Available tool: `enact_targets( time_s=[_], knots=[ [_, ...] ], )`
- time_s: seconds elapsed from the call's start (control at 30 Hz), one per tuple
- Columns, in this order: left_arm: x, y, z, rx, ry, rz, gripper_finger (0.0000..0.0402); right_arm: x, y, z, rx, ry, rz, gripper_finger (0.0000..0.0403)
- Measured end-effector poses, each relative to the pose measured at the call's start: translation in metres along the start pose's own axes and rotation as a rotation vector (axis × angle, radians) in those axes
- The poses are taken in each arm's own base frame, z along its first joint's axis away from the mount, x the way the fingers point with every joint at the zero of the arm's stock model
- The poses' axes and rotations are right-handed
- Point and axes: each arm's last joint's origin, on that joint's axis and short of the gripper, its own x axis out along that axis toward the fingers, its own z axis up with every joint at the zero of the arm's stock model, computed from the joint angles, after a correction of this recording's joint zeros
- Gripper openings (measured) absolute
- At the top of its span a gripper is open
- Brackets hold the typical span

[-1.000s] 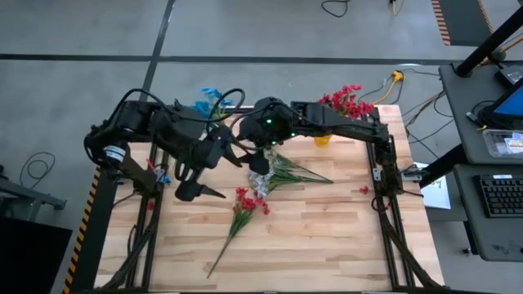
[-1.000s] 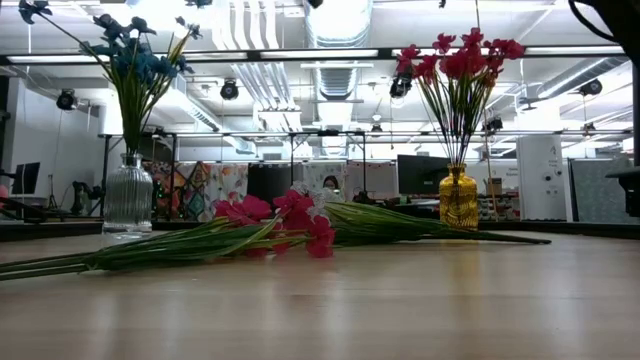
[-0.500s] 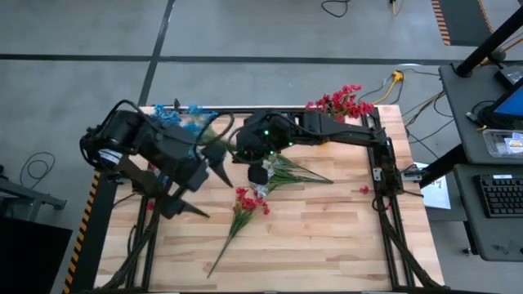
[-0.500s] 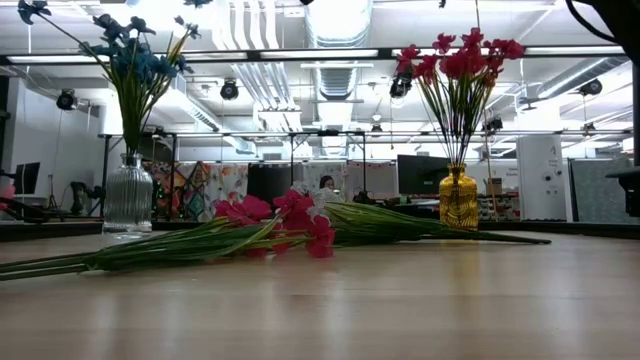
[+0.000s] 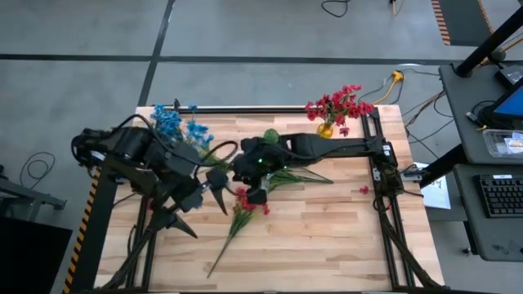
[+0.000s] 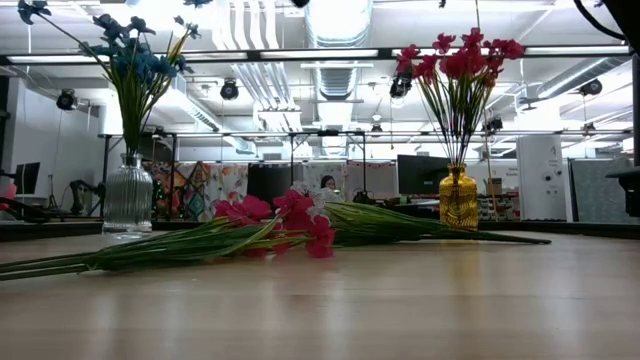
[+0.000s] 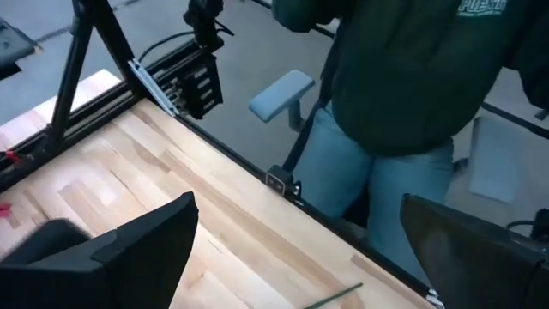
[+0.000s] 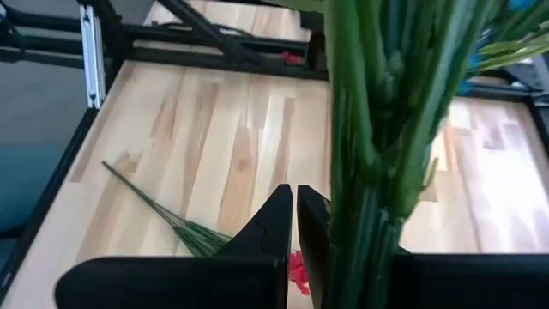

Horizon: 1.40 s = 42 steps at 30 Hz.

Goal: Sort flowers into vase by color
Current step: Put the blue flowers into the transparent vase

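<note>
In the last sec the right claw (image 8: 296,196) went from wide apart to fully together. It now sits low over the loose flowers in the middle of the table (image 5: 327,237). In its own wrist view the two fingers meet tip to tip, and a thick bunch of green stems (image 8: 377,146) stands just beside them, very near the camera. I cannot tell if any stem is really pinched between the tips. To me the bunch looks beside them, not inside, so the grab has maybe missed.

The left arm has pulled back toward the table's left edge, away from the blue flowers (image 5: 173,125) in the clear glass vase (image 6: 128,195). The left claw (image 7: 298,215) is wide apart w/ nothing in it. So the blue part looks finished and the work passes to the right arm.

Flowers still to sort:
- a red spray (image 5: 245,204) lies flat, its long thin stem pointing to the front edge
- green stems w/ pale blossoms (image 5: 298,173) lie next to it, under the right claw

In the low view both sprays lie on the wood, not lifted yet. More red flowers (image 6: 460,60) stand upright in the yellow vase (image 6: 458,200) at the back right, prob. where the red spray should go.
</note>
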Motion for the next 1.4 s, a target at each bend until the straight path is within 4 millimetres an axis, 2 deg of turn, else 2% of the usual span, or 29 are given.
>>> enact_targets(
  time_s=[0.23, 0.37, 0.57, 0.77, 0.93, 1.17, 1.3, 1.4],
  knots=[
    [0.0, -0.013, -0.04, 0.0, -0.238, 0.1, 0.0391, 0.032, 0.002, -0.036, 0.013, 0.021, 0.004, 0.0013],
    [0.012, -0.017, -0.07, 0.02, -0.351, 0.15, 0.0391, 0.043, 0.01, -0.055, 0.005, -0.034, 0.007, 0.0013],
    [0.029, -0.021, -0.105, 0.072, -0.465, 0.175, 0.0391, 0.058, 0.025, -0.071, -0.023, -0.105, -0.043, 0.0013],
    [0.042, -0.024, -0.132, 0.098, -0.511, 0.163, 0.0391, 0.068, 0.027, -0.079, -0.024, -0.193, -0.059, 0.0021],
    [0.046, -0.028, -0.146, 0.111, -0.535, 0.162, 0.0391, 0.071, 0.027, -0.083, -0.006, -0.216, -0.058, 0.0069],
    [0.033, -0.037, -0.151, 0.139, -0.584, 0.143, 0.0391, 0.073, 0.027, -0.087, 0.008, -0.204, -0.057, 0.0141],
    [0.022, -0.043, -0.15, 0.132, -0.623, 0.142, 0.0391, 0.074, 0.027, -0.091, 0.026, -0.191, -0.057, 0.0162],
    [0.016, -0.046, -0.15, 0.132, -0.648, 0.144, 0.0391, 0.077, 0.027, -0.095, 0.028, -0.177, -0.058, 0.0161]
  ],
)
